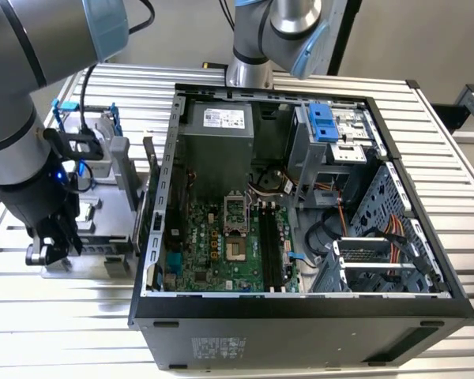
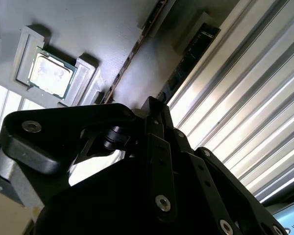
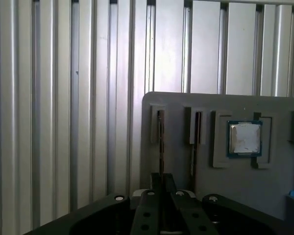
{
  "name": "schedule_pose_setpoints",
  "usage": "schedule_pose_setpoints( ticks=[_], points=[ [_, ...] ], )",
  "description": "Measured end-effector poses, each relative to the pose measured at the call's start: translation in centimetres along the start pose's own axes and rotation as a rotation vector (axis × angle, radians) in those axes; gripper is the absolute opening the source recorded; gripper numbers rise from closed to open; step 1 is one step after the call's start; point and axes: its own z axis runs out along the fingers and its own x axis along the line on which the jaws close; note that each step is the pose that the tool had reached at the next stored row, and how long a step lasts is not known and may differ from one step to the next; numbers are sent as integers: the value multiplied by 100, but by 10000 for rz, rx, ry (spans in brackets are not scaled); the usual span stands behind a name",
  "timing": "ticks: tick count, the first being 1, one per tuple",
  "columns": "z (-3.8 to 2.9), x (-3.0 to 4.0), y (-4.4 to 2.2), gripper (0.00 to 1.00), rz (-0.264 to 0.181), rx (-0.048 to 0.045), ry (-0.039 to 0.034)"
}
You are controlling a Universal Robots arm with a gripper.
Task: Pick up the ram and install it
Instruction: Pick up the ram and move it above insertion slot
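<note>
Your gripper (image 3: 161, 177) is right down on the ram (image 3: 160, 142), which stands on edge in its slot in the gray holder tray (image 3: 245, 196), so I judge this to be the grasp itself. From these angles I cannot tell whether the claw has clamped the stick or is only lined up on it. The ram runs straight into the gripper in both wrist views, which is good alignment. Hold square to the board, centred across its thin edge, with no twist. Mind the second stick (image 3: 196, 132) just beside it and the processor chip (image 3: 245, 138) a little further along the tray. In the exterior view the arm drops in at the exterior view's left, wrist pointing down over the tray, beside the open computer case (image 1: 300, 316) and well apart from the motherboard's long black slots (image 1: 270, 249).
</note>
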Motion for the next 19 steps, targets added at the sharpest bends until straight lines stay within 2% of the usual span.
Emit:
schedule_pose_setpoints(
  ticks=[7,19],
  points=[
    [-29,-1,1,0,199,7,-3],
    [-138,-5,3,0,246,9,-6]
  ],
)
